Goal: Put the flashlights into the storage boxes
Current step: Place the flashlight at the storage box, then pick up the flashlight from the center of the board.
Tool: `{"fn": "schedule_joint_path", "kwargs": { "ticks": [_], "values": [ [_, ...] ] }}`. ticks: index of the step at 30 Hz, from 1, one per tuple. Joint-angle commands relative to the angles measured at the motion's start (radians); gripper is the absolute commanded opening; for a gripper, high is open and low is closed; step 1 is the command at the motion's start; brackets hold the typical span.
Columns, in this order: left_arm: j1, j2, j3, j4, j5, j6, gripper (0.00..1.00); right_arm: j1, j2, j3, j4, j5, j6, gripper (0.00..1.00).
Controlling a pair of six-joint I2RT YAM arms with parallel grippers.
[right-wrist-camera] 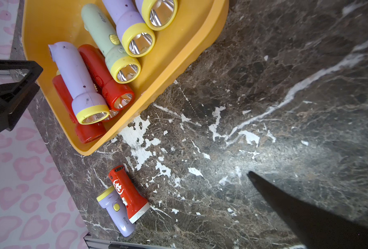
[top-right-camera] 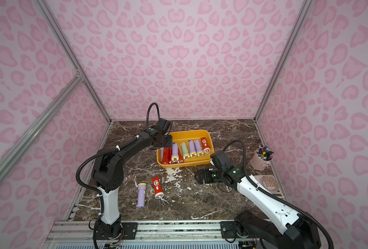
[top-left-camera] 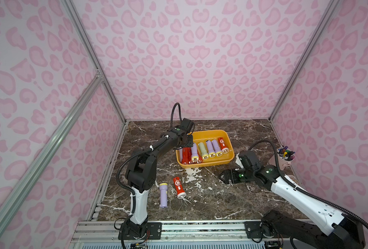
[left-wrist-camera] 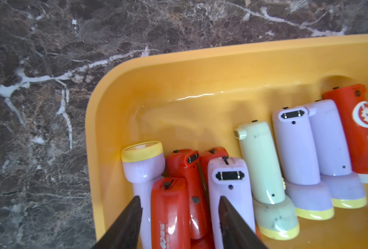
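Observation:
The yellow-orange storage box [top-left-camera: 209,131] [top-right-camera: 189,131] sits at the back middle of the marble table and holds several flashlights side by side: lilac, red, and one pale green [left-wrist-camera: 262,163]. My left gripper [left-wrist-camera: 180,198] hangs over the box's left end, open. A red flashlight [left-wrist-camera: 170,207] lies between its fingers with a gap on each side, resting on the others. Two flashlights lie on the table in front, one lilac [top-left-camera: 163,195] and one red [top-left-camera: 178,187]. My right gripper [top-left-camera: 224,177] hovers low, right of the box's front, open and empty.
A pink cup of markers [top-left-camera: 283,156] stands at the right wall. A pale pink flat device [top-right-camera: 269,183] lies by that wall behind the right arm. Pink walls close three sides, and a metal rail [top-left-camera: 178,226] runs along the front.

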Motion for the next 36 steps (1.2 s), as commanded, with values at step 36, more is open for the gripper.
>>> {"fn": "schedule_joint_path", "kwargs": {
  "ticks": [36],
  "values": [
    [-0.331, -0.617, -0.801, 0.051, -0.214, -0.361, 0.54, 0.514, -0.358, -0.183, -0.028, 0.324, 0.344, 0.99]
  ]
}}
